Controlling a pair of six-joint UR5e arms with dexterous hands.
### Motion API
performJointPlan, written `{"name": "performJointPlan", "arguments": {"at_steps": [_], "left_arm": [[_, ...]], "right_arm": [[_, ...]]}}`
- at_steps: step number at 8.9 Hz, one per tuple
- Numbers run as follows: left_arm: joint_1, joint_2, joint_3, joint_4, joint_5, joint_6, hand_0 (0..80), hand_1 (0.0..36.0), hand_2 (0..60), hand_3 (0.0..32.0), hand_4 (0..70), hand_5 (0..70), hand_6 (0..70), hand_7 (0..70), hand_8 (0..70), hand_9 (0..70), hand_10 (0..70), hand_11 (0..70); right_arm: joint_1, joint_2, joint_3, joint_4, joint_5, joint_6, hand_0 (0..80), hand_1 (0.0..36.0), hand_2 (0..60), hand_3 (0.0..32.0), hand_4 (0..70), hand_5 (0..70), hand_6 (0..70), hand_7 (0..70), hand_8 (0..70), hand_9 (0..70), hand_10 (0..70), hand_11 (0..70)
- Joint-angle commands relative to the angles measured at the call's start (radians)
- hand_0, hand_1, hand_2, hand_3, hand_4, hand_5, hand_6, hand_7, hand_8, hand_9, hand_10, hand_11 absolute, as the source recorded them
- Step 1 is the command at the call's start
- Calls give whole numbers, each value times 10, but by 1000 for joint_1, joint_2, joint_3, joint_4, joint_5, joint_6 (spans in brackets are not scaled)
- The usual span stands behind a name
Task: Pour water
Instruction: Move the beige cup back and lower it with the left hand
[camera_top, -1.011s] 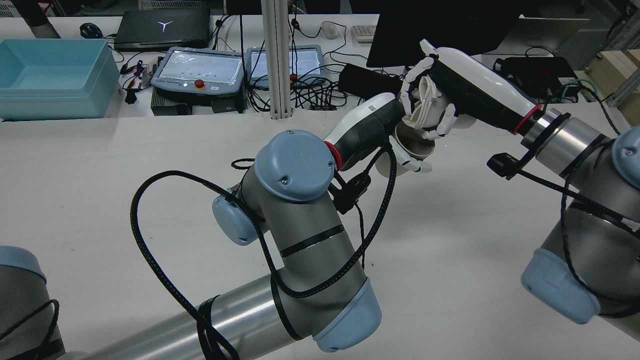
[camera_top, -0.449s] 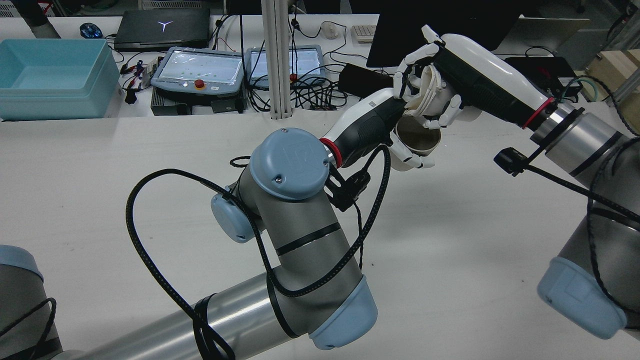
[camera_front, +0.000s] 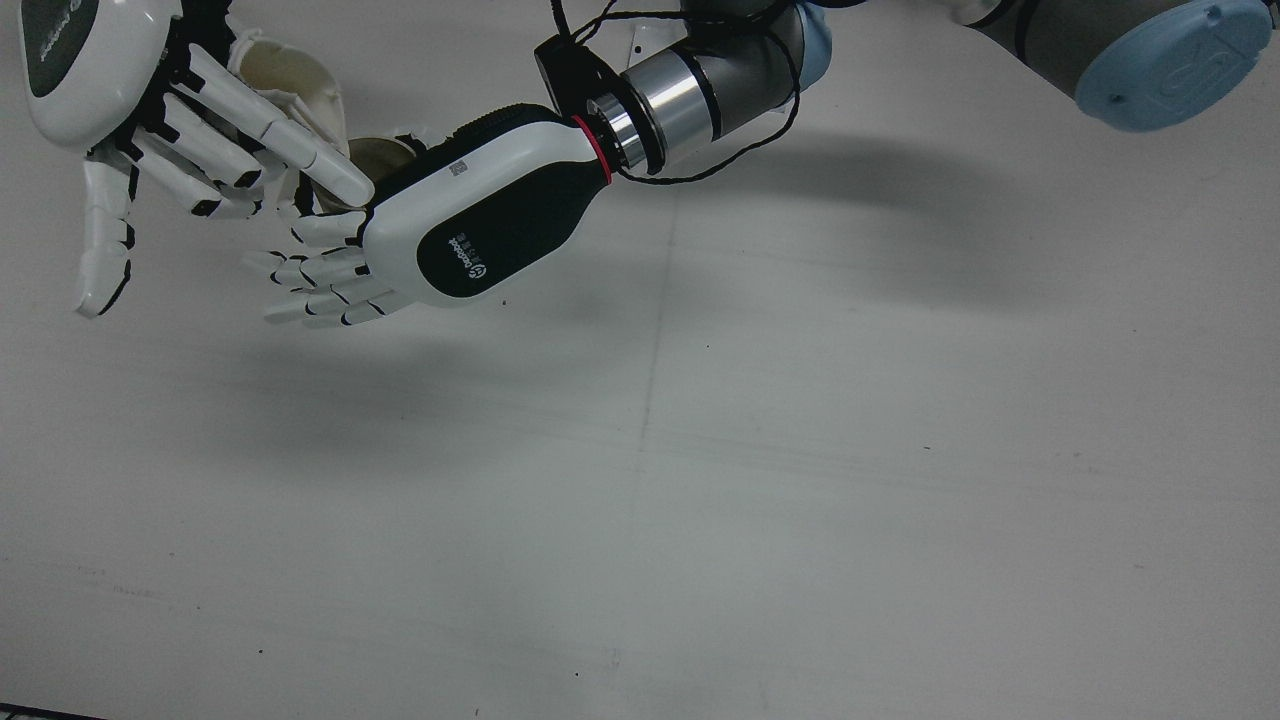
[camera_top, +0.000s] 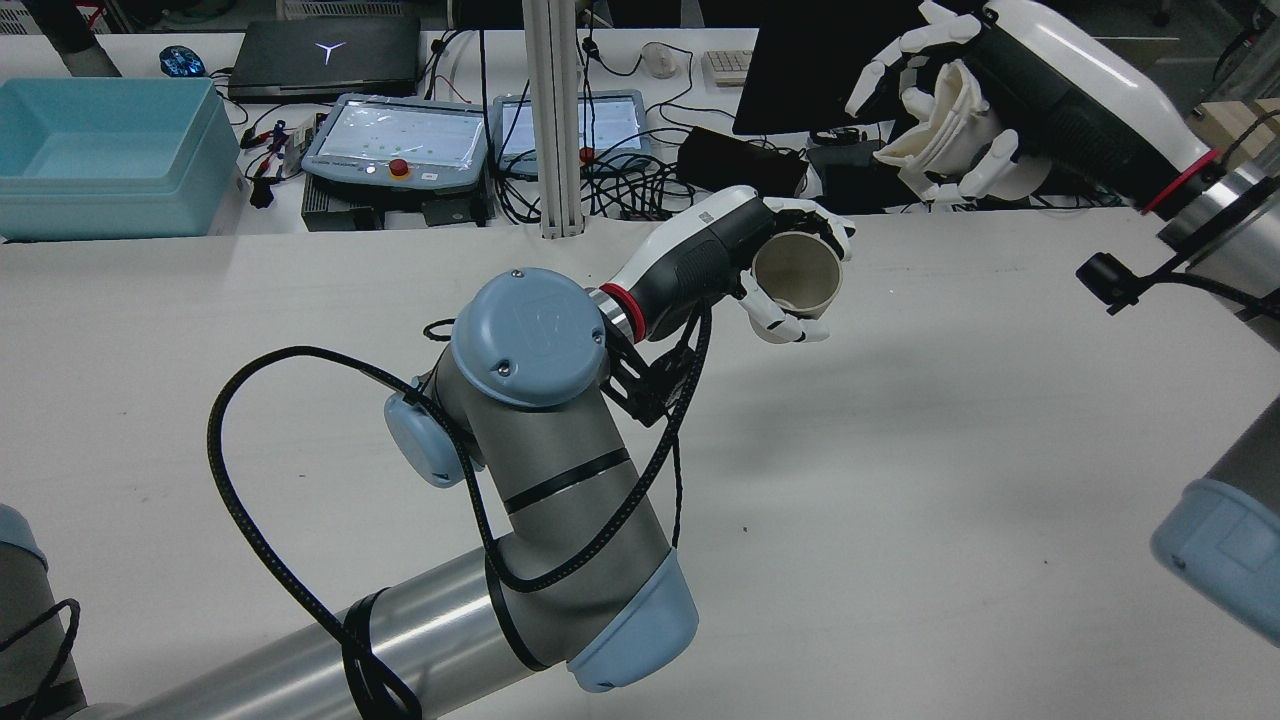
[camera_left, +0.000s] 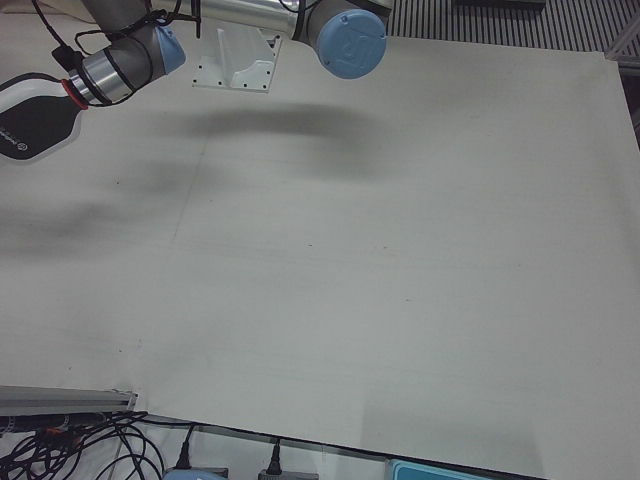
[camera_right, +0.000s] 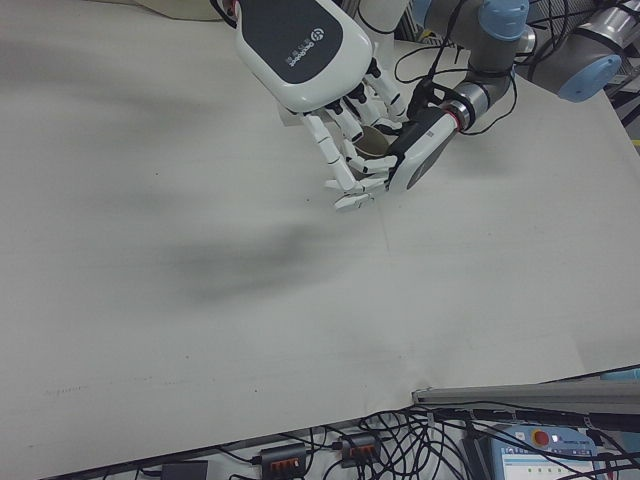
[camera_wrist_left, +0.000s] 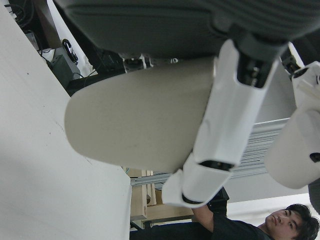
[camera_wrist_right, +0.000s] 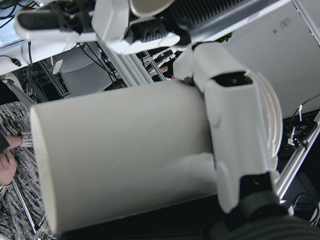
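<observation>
White table (camera_top: 900, 480), bare across the work area; bench behind w/ blue bin (camera_top: 100, 150), two tablets (camera_top: 400, 140), laptop, cable clutter.

Rear view, L to R: left arm reaches fwd from lower left; left hand (camera_top: 770, 270) wrapped round a paper cup (camera_top: 797, 273), held clear of the table and upright, its mouth facing up; inside looks empty, no liquid visible; up and to the right, right hand (camera_top: 950, 130) clamped on a second cup (camera_top: 940, 125), crumpled, lying near-sideways w/ mouth down-left; the two cups are well apart, not rim over rim.

Front view (sides swapped): right hand (camera_front: 150, 130) upper left, left hand (camera_front: 400, 240) just beside it, brown cup mouth (camera_front: 378, 155) peeking between.

Step, my read: pour looks done or broken off, cups separated. Next: level the crumpled cup, lower both to table, open fingers slowly; crumpled cup may tip when released.
</observation>
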Motion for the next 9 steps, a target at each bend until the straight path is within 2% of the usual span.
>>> {"name": "performJointPlan", "arguments": {"at_steps": [1,2,3,4,5,6,7,8,9], "left_arm": [[-25,103,-155,31,25,-15,800,360,600,0,618,700,222,191,133,84,75,146],[-57,160,-235,72,28,-46,800,360,600,0,615,700,221,189,133,84,75,146],[-106,213,-287,98,30,-113,800,360,600,0,617,700,221,189,133,83,75,145],[-146,281,-350,109,57,-153,800,360,600,0,616,700,221,189,133,83,74,144],[-184,353,-410,109,92,-155,800,360,600,0,611,700,217,186,132,82,72,142],[-219,405,-441,100,122,-160,800,360,600,0,606,700,211,181,129,79,71,140],[-261,447,-459,73,154,-161,800,360,600,0,601,700,211,180,129,79,73,143],[-295,467,-461,47,192,-161,800,360,600,0,590,700,205,175,129,78,73,143],[-330,491,-456,19,226,-161,800,360,600,0,587,700,204,175,129,78,73,144]], "right_arm": [[110,-78,-10,15,2,111,800,360,494,0,365,264,700,700,511,656,62,131],[177,-106,-21,44,2,167,800,360,475,0,329,260,700,700,514,660,88,166],[238,-139,-59,109,-3,238,800,360,456,0,281,256,700,700,529,679,119,209],[303,-176,-106,174,-4,316,800,360,438,0,255,254,700,700,544,700,143,242],[352,-215,-135,226,-6,368,800,360,425,0,243,253,700,700,553,700,161,268],[401,-236,-171,283,-51,402,800,360,430,0,230,252,693,700,552,700,155,259],[444,-239,-233,343,-103,442,800,360,448,0,216,255,691,696,561,700,177,291],[458,-276,-290,416,-122,488,800,360,456,0,224,258,700,700,585,700,201,325],[466,-323,-344,537,-122,514,800,360,460,0,223,258,700,700,602,700,206,332]]}}
